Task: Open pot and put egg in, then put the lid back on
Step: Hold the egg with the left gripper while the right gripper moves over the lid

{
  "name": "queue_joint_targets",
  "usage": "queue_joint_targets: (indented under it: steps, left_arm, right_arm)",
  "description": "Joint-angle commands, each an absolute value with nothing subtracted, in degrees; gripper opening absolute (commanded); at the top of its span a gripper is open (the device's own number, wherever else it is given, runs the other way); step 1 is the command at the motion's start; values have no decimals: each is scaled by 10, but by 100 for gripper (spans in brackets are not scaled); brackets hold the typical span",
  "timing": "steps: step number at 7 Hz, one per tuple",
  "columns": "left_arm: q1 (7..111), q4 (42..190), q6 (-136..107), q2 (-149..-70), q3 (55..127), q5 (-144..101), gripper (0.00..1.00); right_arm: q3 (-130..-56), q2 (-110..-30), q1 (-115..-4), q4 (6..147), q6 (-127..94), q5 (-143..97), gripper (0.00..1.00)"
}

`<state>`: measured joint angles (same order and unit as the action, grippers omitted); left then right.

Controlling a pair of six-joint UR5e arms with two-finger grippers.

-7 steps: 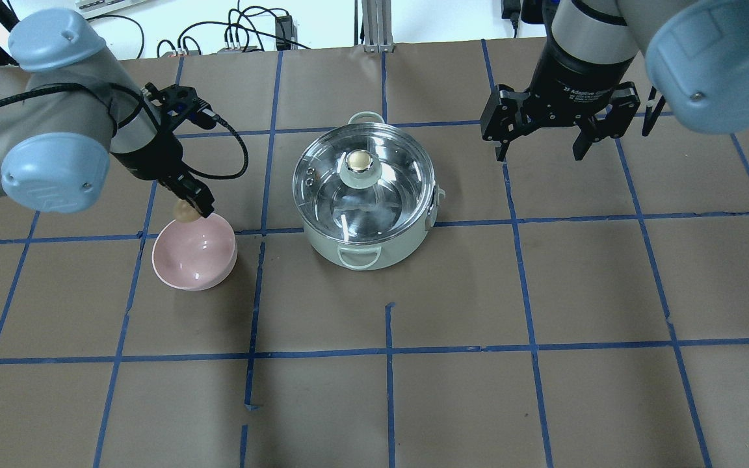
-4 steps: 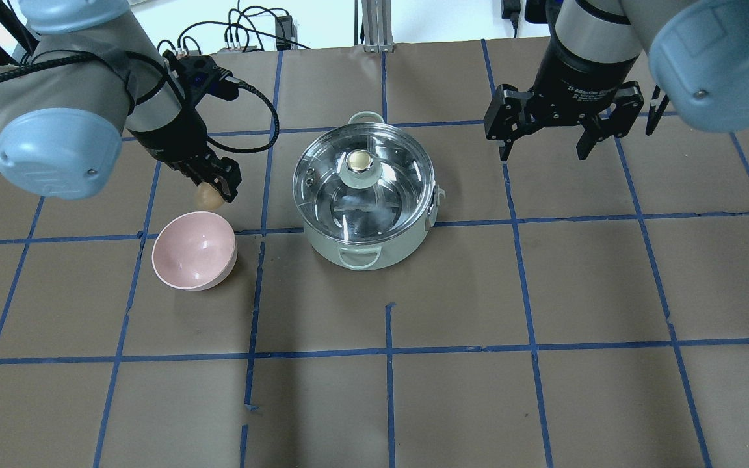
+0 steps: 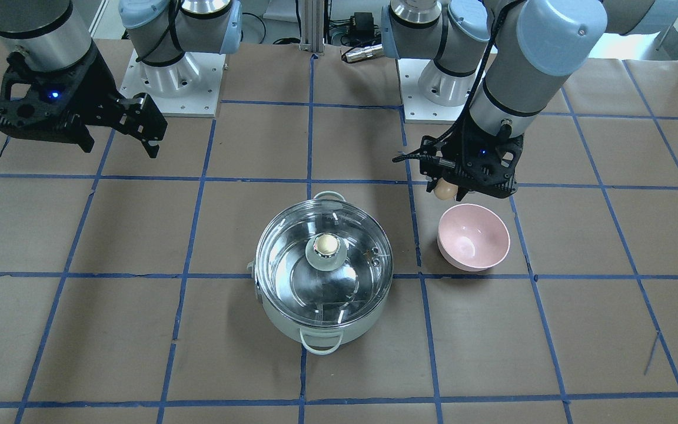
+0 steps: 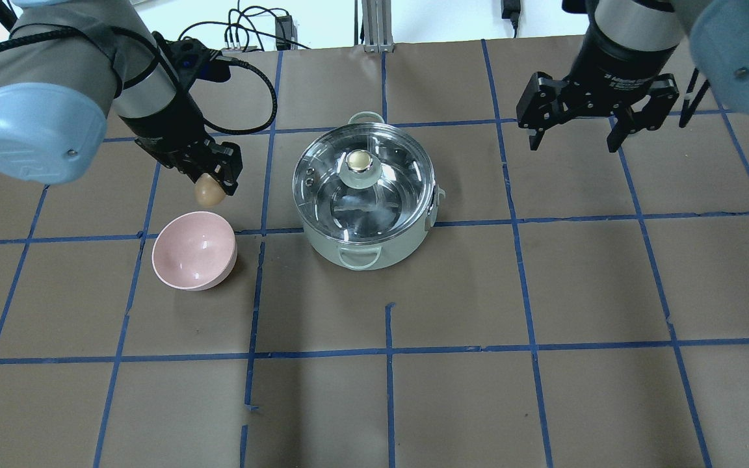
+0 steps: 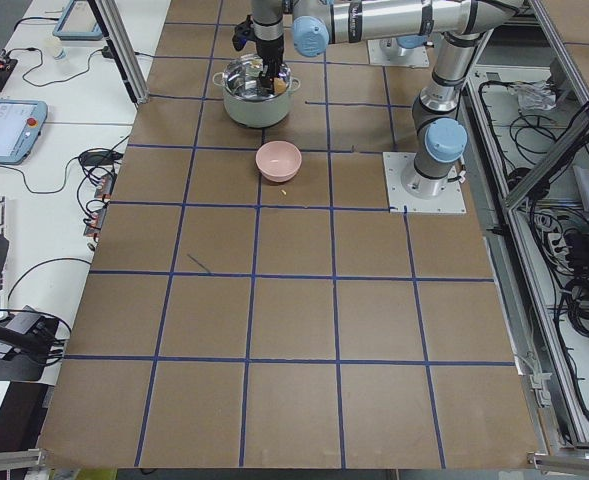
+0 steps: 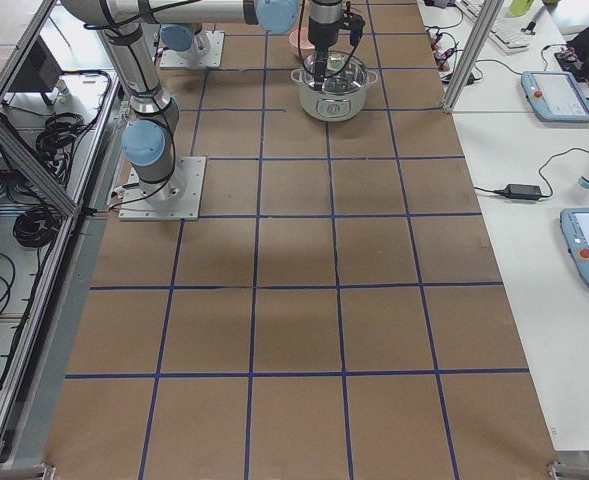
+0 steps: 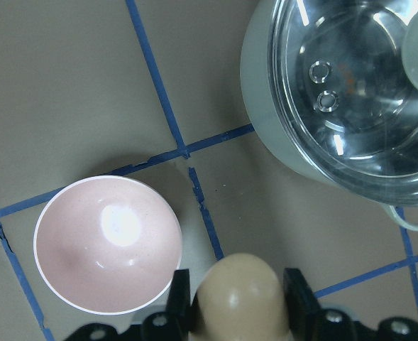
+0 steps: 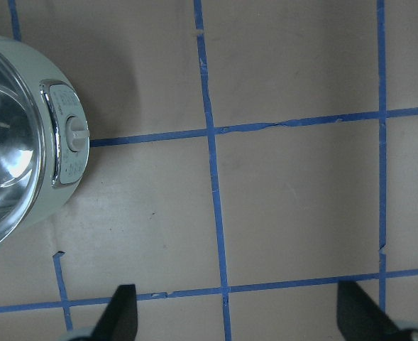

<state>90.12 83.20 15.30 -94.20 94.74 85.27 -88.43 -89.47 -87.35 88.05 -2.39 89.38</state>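
The egg (image 4: 208, 191) is held clamped in the left gripper (image 4: 212, 182), upper left of the overhead view, just above the pink bowl (image 4: 194, 253) and left of the pot (image 4: 322, 244). A second ago the egg was seen low at the bowl's far rim. It has since been lifted clear and carried a little right, toward the pot. The bowl is left with nothing in it. In the left wrist view the egg (image 7: 240, 295) is seen pinched between both fingers (image 7: 179, 298) at the bottom edge, with the bowl (image 7: 109, 245) at lower left and the pot (image 7: 265, 106) at upper right.

The right gripper (image 4: 573, 144) is spread wide and nothing is held in it. It has been shifted further right in the overhead view, to the upper right and well apart from the pot. Wide-set fingers (image 8: 120, 309) are confirmed by the right wrist view, with only the pot's side (image 8: 59, 142) caught at the left edge.

The lid (image 4: 361, 195) is still seated on the pot, and its knob (image 4: 359, 160) is untouched. The pot has not been moved on the table (image 4: 478, 292).

Judgement: the egg pickup is done, but the pot is not yet opened. The egg cannot be put in until the lid is taken off. That is probably a job for the free right gripper, which has been drawn away from the knob.
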Motion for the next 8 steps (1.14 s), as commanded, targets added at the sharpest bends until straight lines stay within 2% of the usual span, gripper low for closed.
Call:
queue_joint_targets:
  steps: [1, 8]
  left_arm:
    - [902, 831, 134, -943, 947, 840, 15]
    - [893, 854, 134, -917, 936, 879, 15]
  right_arm:
    - [-885, -895, -867, 880, -17, 894, 100]
    - [-889, -895, -868, 878, -18, 890, 100]
